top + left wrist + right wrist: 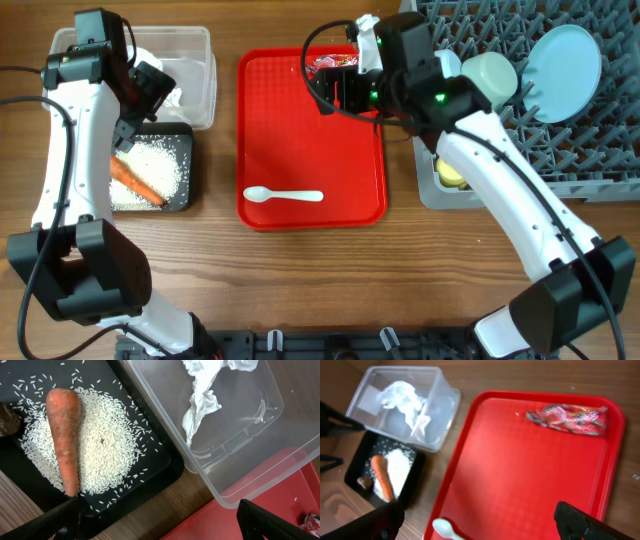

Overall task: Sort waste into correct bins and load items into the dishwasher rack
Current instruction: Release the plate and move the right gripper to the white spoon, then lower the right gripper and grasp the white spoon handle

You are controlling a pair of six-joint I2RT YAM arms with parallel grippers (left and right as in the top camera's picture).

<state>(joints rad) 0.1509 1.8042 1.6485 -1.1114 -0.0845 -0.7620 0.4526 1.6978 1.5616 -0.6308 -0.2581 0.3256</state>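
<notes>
The red snack wrapper (333, 64) (568, 417) lies at the far end of the red tray (310, 140). My right gripper (340, 92) (480, 525) hovers open just in front of it, holding nothing. A white spoon (283, 196) (445, 529) rests at the tray's near end. The black tray (186, 200) (160, 467) holds the carrot (137, 180) (64, 435), rice (160, 165) (107, 445) and a brown lump (365, 482). Crumpled tissue (202, 395) (402, 397) lies in the clear tub (200, 50) (250, 435). My left gripper (150, 95) (157, 527) hangs open and empty over the two bins.
The grey dishwasher rack (600, 150) at the right holds a pale blue plate (565, 60) standing on edge and a pale bowl (490, 75). A yellow cup (452, 175) sits in its front left compartment, partly under my right arm. Bare wood lies between bins and red tray.
</notes>
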